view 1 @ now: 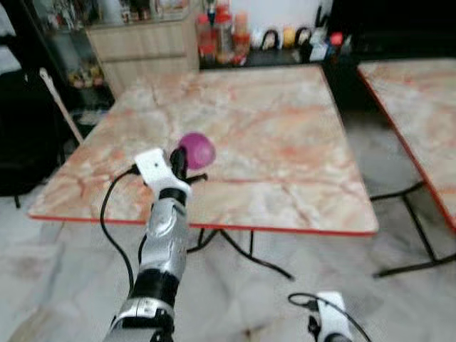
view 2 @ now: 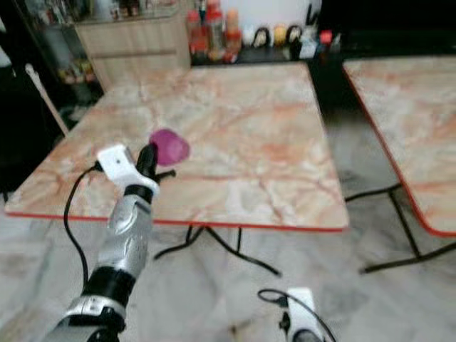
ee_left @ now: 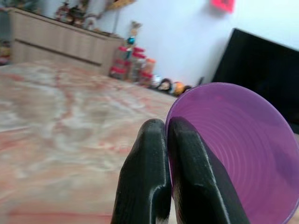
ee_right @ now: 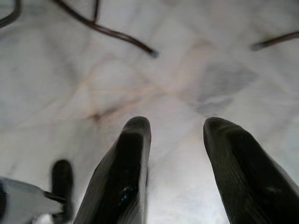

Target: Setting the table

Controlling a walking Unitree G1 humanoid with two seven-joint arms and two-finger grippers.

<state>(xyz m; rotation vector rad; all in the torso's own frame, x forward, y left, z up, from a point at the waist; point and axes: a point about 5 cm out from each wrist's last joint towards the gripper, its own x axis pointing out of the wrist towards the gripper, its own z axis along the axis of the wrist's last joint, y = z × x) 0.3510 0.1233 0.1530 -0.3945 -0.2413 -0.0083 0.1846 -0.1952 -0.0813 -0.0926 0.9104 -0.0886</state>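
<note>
Now your left gripper (ee_left: 163, 140), at frame centre-left, pinches the purple cup (view 1: 197, 149) rim over the table (view 1: 285, 157); right gripper (ee_right: 175, 135) hangs open, empty.

The desk (view 1: 285, 142) stood straight ahead, and a second desk (view 1: 420, 100) sat off to its right with a gap of floor (view 1: 370, 242) between them. The left gripper (view 1: 178, 160) reached over the near edge of the first desk, left of centre, and the cup (view 1: 197, 149) sat in it, well above the desk. Behind the desk, bottles (view 1: 222, 35) stood in a row, a cabinet (view 1: 142, 46) to their left. The right gripper (ee_right: 175, 140) hung low over the floor, before the desk.
</note>
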